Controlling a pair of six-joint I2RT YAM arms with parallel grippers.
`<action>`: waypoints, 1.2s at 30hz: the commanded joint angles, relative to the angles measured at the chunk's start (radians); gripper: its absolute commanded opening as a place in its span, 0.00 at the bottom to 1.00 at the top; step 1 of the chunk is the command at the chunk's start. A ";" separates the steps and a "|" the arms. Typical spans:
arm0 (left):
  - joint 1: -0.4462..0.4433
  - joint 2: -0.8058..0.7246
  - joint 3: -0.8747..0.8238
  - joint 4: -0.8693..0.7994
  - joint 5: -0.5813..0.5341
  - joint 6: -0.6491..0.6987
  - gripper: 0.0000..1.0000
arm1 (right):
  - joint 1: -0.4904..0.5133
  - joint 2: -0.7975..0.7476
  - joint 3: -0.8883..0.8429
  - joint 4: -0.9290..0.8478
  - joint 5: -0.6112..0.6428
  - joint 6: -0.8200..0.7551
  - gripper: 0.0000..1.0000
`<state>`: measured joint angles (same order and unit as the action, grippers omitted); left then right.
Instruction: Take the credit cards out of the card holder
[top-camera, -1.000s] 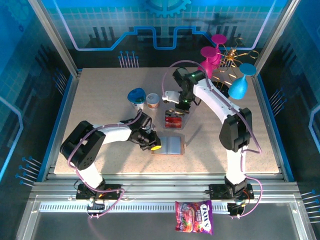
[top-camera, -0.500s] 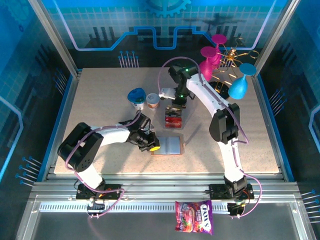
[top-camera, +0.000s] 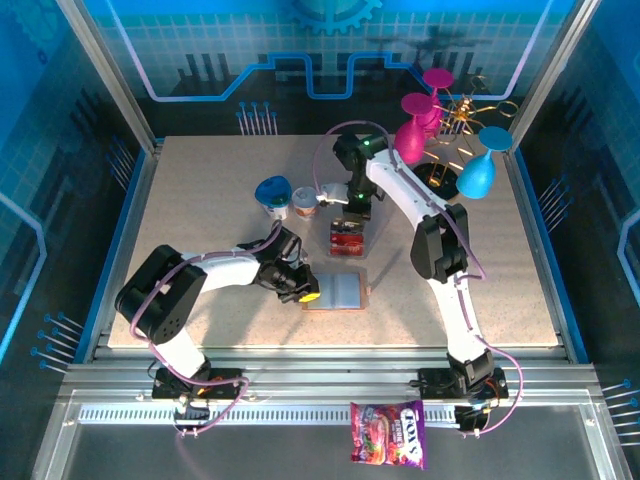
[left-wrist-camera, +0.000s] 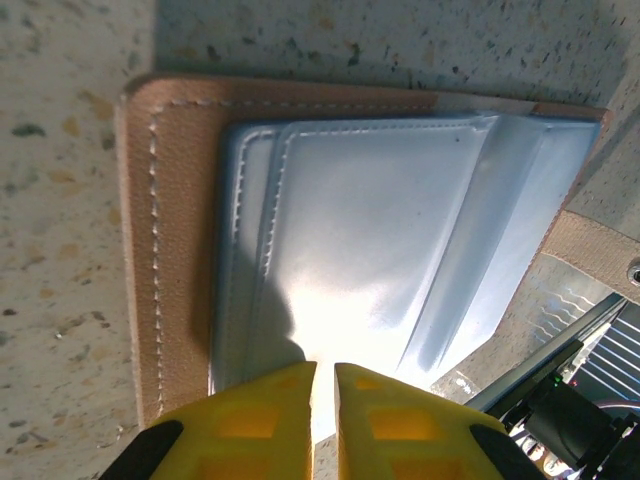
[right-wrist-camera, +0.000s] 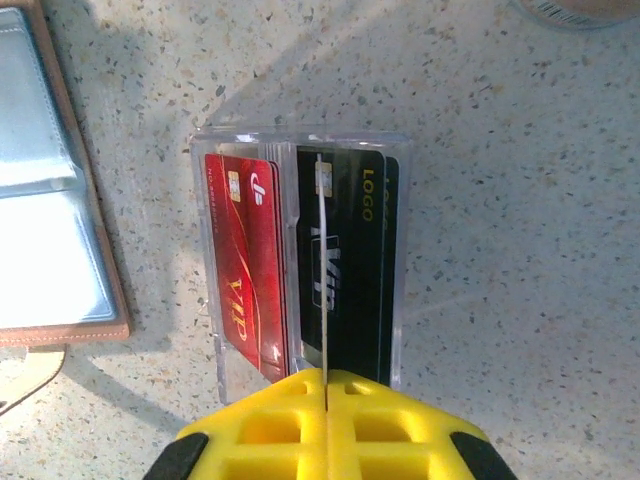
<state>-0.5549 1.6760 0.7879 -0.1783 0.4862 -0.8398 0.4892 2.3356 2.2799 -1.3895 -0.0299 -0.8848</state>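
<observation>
- Yellow-fingered right gripper (right-wrist-camera: 326, 378) clamped shut on one card (right-wrist-camera: 323, 270), edge-on, over a clear tray (right-wrist-camera: 300, 140).
- Red and black cards (right-wrist-camera: 245, 260) lying side by side in that tray.
- Nearly closed left gripper (left-wrist-camera: 325, 368) over the open wallet (left-wrist-camera: 180, 220) at its near edge, near the tray.

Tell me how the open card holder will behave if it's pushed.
The card holder lies flat and open, so it would probably slide rather than tip. Its stitched leather looks floppy; lifted by one edge, it likely sags.
</observation>
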 joint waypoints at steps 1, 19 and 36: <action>-0.006 -0.027 -0.001 -0.036 -0.015 -0.025 0.14 | -0.011 0.033 0.011 -0.044 -0.006 -0.022 0.00; -0.006 -0.034 0.016 -0.047 -0.017 -0.020 0.14 | -0.014 -0.026 0.011 0.006 0.023 0.018 0.21; 0.027 -0.106 0.142 -0.110 -0.075 0.055 0.23 | -0.009 -0.396 -0.429 0.356 0.102 0.199 0.47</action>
<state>-0.5457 1.6135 0.9051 -0.2424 0.4446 -0.8143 0.4892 1.9980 1.9213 -1.1309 0.0437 -0.7464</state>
